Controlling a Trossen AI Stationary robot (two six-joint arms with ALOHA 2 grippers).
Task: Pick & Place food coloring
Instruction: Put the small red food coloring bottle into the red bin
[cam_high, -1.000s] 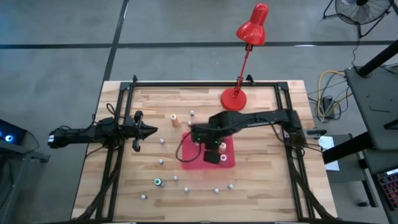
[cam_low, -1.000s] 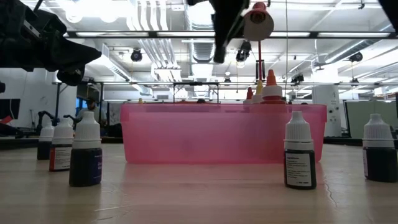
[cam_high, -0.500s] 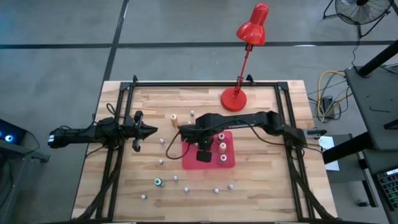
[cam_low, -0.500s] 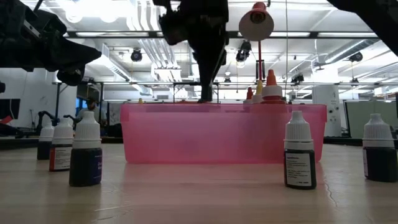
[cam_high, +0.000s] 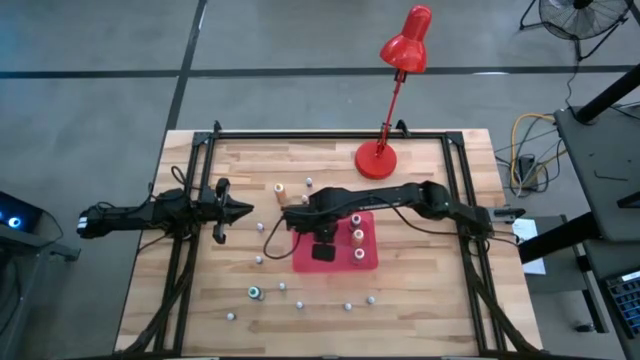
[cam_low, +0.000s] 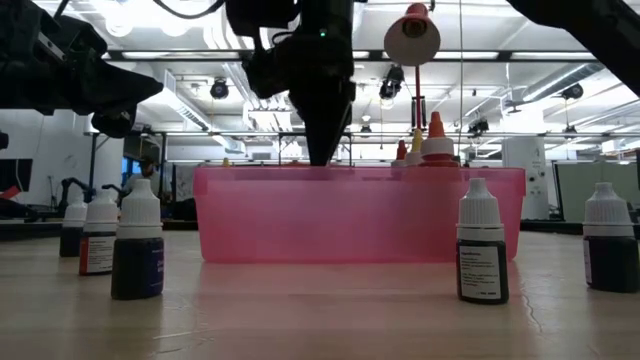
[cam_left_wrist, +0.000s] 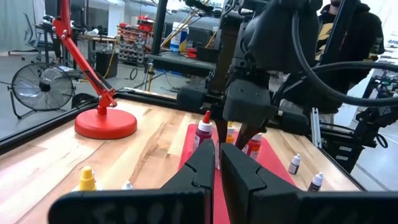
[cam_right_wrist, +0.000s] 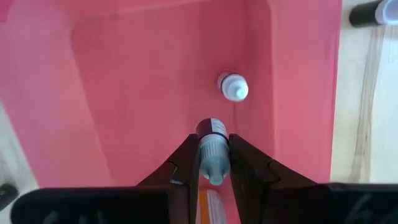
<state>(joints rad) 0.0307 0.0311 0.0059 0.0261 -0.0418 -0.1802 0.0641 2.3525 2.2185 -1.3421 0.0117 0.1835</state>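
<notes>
The right hand (cam_right_wrist: 213, 163) is clamped on a small bottle (cam_right_wrist: 212, 149) with a pale cap, holding it over the inside of the red tray (cam_high: 368, 258) that lies near the middle of the worktop (cam_high: 420, 290). One white-capped bottle (cam_right_wrist: 234, 86) stands on the tray floor beneath it, and a few taller colored bottles (cam_high: 357, 236) stand along the tray's side nearer the right edge. More small bottles (cam_high: 300, 303) are scattered toward the near edge of the worktop, and two more (cam_high: 281, 188) stand beside the tray toward the far edge. The left hand (cam_high: 240, 209) hangs near the left edge with its fingers together, holding nothing. A red desk lamp (cam_high: 377, 159) stands at the far edge.
</notes>
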